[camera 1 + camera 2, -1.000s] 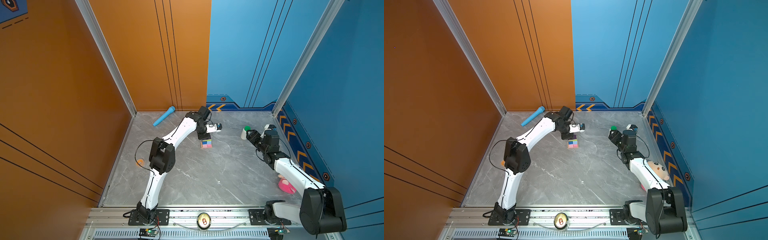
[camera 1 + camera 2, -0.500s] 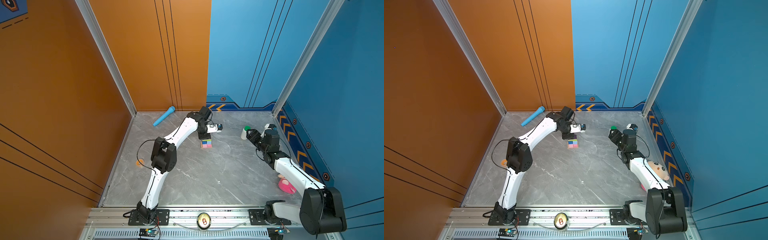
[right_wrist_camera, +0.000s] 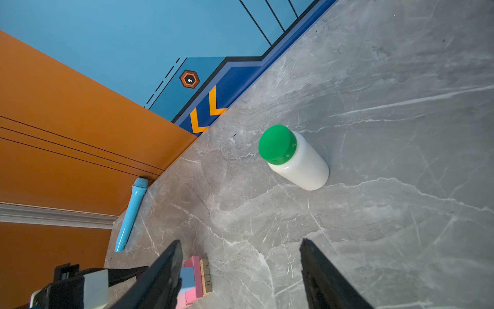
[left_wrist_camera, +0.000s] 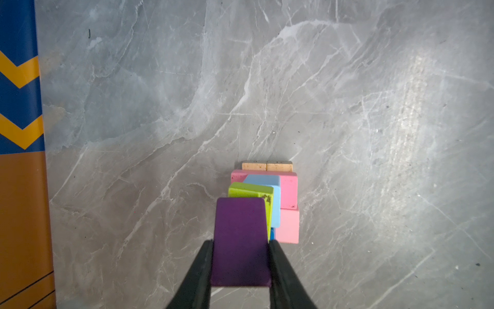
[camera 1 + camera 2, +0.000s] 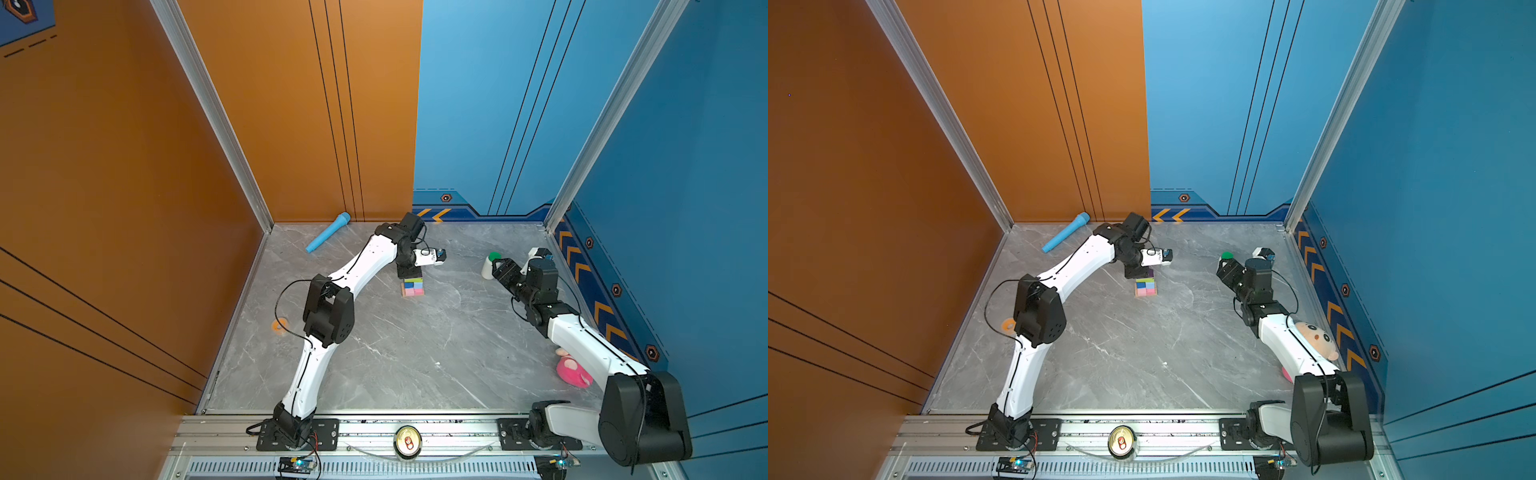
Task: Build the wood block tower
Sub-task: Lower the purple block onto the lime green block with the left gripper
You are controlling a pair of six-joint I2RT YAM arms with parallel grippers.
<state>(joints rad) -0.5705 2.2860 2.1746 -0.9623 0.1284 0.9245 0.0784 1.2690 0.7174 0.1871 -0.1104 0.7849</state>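
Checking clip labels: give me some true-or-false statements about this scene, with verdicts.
The left gripper is shut on the dark-purple peaked wood block. True.
The right gripper holds the white plastic bottle with green cap. False: its jaws stand open and empty; the bottle stands apart.
The long light-blue toy microphone lies by the orange wall. True.
The lime-green wood bar lies lowest in the stack. False: two tan wood bars are lowest; the green one sits above the light-blue cube.
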